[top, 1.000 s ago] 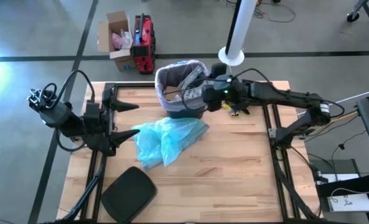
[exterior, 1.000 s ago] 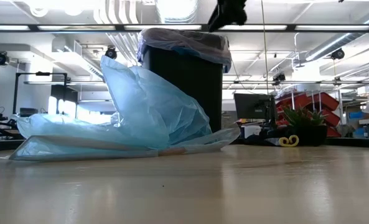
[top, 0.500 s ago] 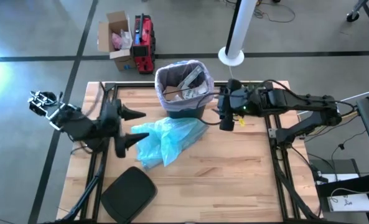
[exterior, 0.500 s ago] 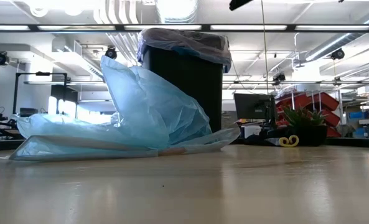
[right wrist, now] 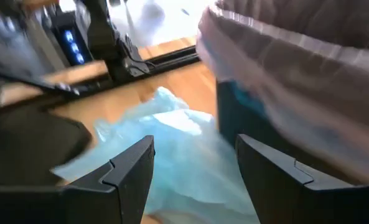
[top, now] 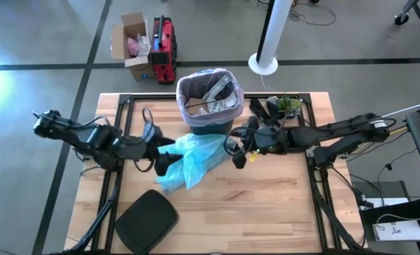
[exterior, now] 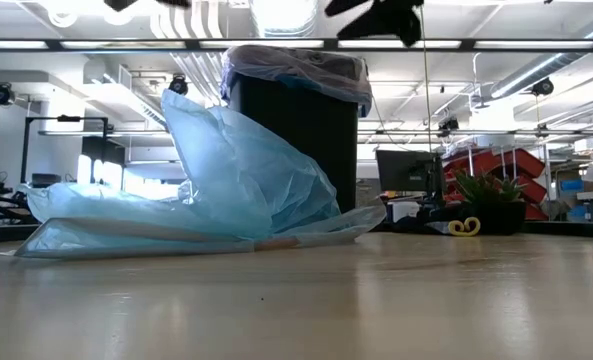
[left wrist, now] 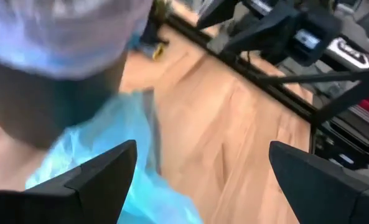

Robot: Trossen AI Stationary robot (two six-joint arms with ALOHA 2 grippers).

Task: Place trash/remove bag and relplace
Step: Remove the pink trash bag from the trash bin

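A dark bin (top: 208, 126) stands at the table's far middle, lined with the pinkish-white bag (top: 195, 79). The trash (top: 208, 99), brown and white paper, lies inside it. A light blue plastic bag (top: 192, 159) lies crumpled on the table against the bin's near side. My left gripper (top: 160, 157) hovers open at the blue bag's left edge. My right gripper (top: 235, 147) hovers open at its right edge, beside the bin. In the wrist views, both the left gripper (left wrist: 203, 180) and the right gripper (right wrist: 196, 180) have nothing between their fingers.
A flat black lid-like thing (top: 146, 219) lies at the table's near left. A small green plant (top: 287, 105) and a yellow object (exterior: 464, 227) sit at the far right. A cardboard box (top: 132, 42) and a red case (top: 166, 49) stand on the floor beyond the far edge.
My left gripper has gone down and toward the table's right, up to the blue bag, rolling as it went. My right gripper has left the bin's rim and gone down, toward the near edge and the blue bag, also rolling. The bags and bin have kept still.
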